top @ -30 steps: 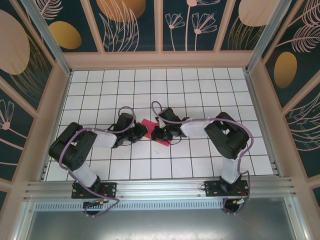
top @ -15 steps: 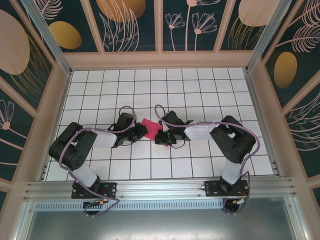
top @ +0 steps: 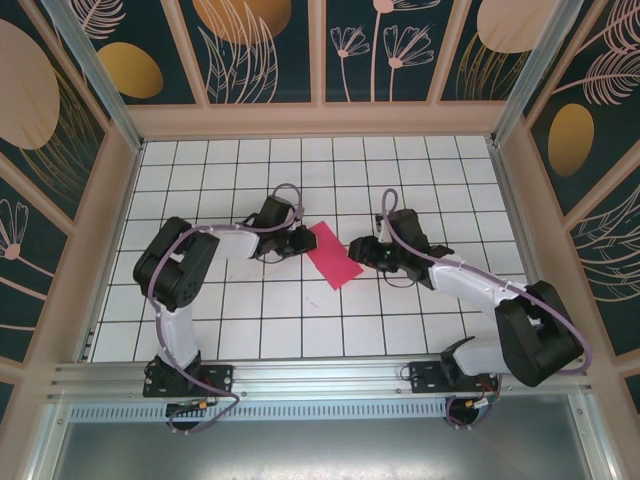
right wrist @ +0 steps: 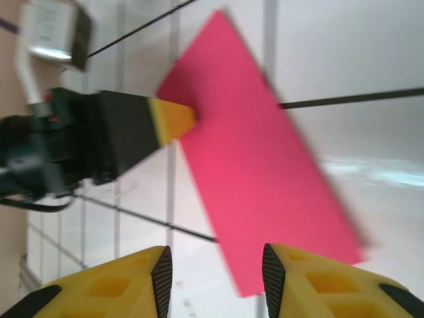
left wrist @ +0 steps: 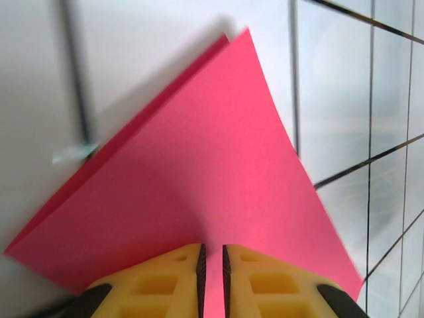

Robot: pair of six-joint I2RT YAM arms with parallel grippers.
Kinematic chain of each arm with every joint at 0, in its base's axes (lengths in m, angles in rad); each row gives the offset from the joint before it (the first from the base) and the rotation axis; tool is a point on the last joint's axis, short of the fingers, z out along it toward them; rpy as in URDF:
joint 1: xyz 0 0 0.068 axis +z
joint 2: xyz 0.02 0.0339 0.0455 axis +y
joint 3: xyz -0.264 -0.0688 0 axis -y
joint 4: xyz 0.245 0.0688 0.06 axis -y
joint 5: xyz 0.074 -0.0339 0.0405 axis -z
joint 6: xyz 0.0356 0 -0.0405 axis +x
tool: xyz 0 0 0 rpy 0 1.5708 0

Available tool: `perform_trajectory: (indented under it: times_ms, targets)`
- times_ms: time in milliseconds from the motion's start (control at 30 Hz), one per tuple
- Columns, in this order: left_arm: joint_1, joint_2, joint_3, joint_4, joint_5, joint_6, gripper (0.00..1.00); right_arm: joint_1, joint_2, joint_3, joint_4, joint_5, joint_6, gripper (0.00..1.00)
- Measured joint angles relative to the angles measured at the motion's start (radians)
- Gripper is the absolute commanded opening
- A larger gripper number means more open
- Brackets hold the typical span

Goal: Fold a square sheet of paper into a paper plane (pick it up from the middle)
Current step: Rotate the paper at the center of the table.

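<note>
The paper (top: 335, 255) sits near the middle of the table (top: 200, 170), between the two arms. It is doubled over into a long strip that runs slantwise across the tiles, and the left wrist view shows two layers with their edges almost matching. The left gripper (left wrist: 212, 250) has its yellow fingers nearly together, resting on or just over the top of the strip near one end. The right gripper (right wrist: 213, 271) is just beside the opposite edge with its fingers well apart and nothing between them. One corner of the strip points toward that gap, though the blur makes it hard to say whether it touches a finger. It is also unclear whether the strip lies flat or is lifted slightly off the table on the left gripper's side. This looks like the first half-fold that gives the plane its centre crease, so the job is at an early stage and no nose folds are made yet. The next move probably calls for the left gripper to move across the paper, while the right one stays back, clear of it.
</note>
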Motion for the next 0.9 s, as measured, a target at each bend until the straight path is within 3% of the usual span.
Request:
perform_trajectory:
  times_ms: [133, 333, 433, 567, 767, 900]
  targets:
    - [-0.029, 0.086, 0.195, -0.136, 0.015, 0.136, 0.24, -0.115, 0.021, -0.036, -0.017, -0.03, -0.035, 0.47]
    - [-0.058, 0.005, 0.221, -0.237, -0.036, 0.22, 0.38, -0.159, 0.07, -0.036, -0.005, -0.115, -0.068, 0.46]
    - [-0.102, -0.1, 0.191, -0.284, -0.148, 0.242, 0.44, -0.16, 0.092, -0.036, -0.006, -0.136, -0.071, 0.45]
    - [-0.248, -0.197, 0.179, -0.359, -0.348, 0.268, 0.53, -0.182, 0.094, -0.037, 0.005, -0.164, -0.071, 0.44]
    - [-0.451, -0.208, 0.17, -0.457, -0.586, 0.274, 0.66, -0.231, 0.09, -0.041, 0.023, -0.194, -0.071, 0.44]
    - [-0.527, -0.166, 0.178, -0.494, -0.684, 0.276, 0.71, -0.25, 0.084, -0.055, 0.034, -0.217, -0.071, 0.45]
